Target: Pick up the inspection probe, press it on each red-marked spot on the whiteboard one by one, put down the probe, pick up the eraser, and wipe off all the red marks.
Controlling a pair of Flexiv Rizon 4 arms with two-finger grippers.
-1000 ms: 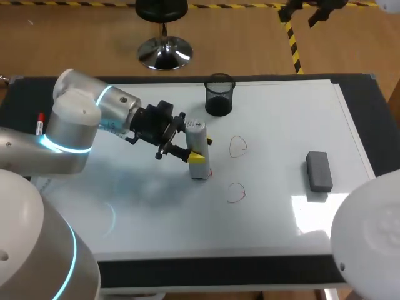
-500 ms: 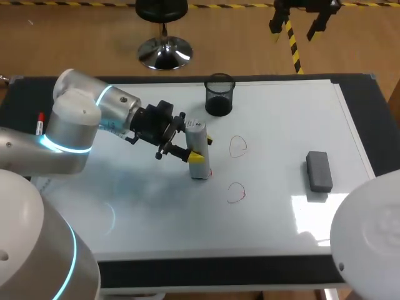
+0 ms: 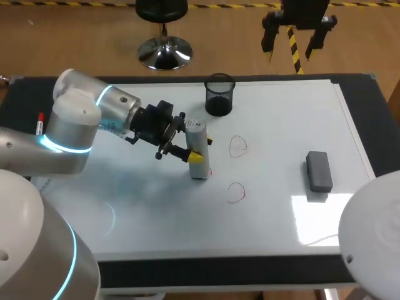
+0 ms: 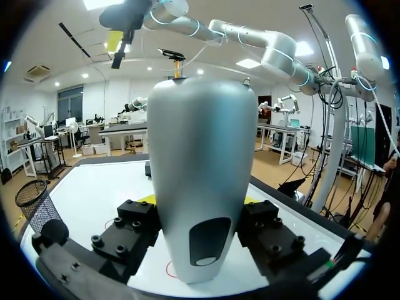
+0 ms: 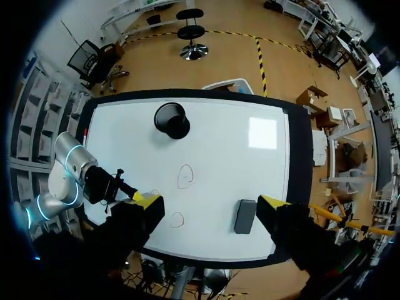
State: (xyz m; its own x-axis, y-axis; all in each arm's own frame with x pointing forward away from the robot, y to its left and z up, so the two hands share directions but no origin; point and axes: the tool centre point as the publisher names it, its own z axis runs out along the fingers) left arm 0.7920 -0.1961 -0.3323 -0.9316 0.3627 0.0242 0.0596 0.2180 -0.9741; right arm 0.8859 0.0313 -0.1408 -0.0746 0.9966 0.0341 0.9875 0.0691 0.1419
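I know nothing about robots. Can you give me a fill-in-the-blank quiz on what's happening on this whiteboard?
1. The left hand is shut on the upright ____.
2. Clear of it, ____ red circles show on the whiteboard.
3. The eraser, lying untouched, is ____ in colour.
4. The right hand, high over the whiteboard, has its fingers ____.
Missing words: probe; two; grey; open.

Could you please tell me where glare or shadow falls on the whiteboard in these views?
Head view: bright glare on the whiteboard beside the eraser, toward the near edge; a dim grey patch, shadow or reflection, near the left arm. Right wrist view: a bright square reflection on the board, clear of the red marks.
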